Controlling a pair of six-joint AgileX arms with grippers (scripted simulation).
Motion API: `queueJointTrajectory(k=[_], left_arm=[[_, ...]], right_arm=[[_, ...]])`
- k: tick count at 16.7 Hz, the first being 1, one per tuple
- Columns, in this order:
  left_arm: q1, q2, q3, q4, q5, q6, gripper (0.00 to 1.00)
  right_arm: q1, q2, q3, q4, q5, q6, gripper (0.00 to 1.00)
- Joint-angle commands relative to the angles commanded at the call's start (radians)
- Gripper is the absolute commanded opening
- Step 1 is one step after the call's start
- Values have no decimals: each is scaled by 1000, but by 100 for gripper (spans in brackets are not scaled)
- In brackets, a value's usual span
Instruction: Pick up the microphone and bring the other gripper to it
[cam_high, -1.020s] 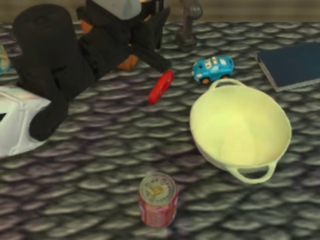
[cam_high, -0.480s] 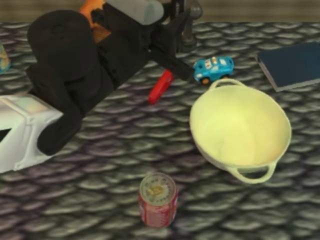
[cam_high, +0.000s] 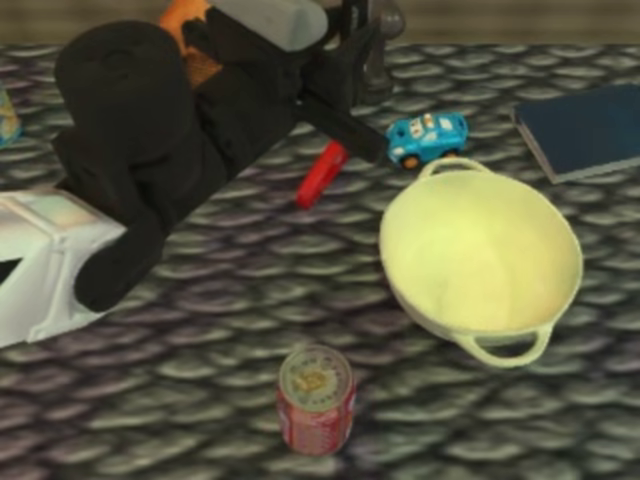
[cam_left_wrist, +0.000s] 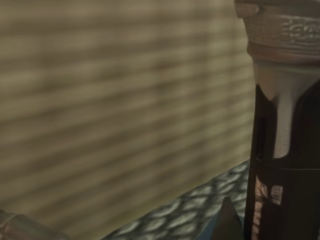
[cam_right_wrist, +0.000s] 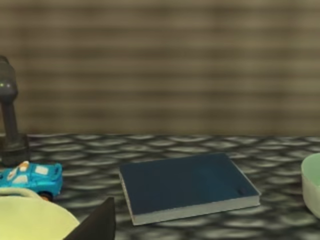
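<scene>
Top view: left gripper (cam_high: 345, 55), near the table's far edge, holds the microphone (cam_high: 350, 125) aloft, one finger slanting over the red stick (cam_high: 322, 172) toward the toy car (cam_high: 427, 137). The metal post (cam_high: 378, 40) beside it risks a knock.

Left wrist view: fingers look clamped on the handle, which could pivot.

Right wrist view: right gripper (cam_right_wrist: 95, 222), grip impossible to tell, waits in front of bowl (cam_right_wrist: 35, 220) and book (cam_right_wrist: 185, 185).

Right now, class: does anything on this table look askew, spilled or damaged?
Nothing stands out. The soda can stands upright, the pale bowl sits level, the book lies flat, and the toy car is on its wheels.
</scene>
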Motion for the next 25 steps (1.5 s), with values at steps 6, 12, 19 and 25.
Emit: queueJointTrajectory(k=[6,12,19,25], left_arm=[[0,0,0,0,0,0,0],[0,0,0,0,0,0,0],[0,0,0,0,0,0,0],[0,0,0,0,0,0,0]], right_arm=[[154,288,182,119,-57,-6,100],[377,782,481,325,-138,-8,100],[557,1154,705,476,-204,-16,100],[565,1176,714,482,-208,-16,100]])
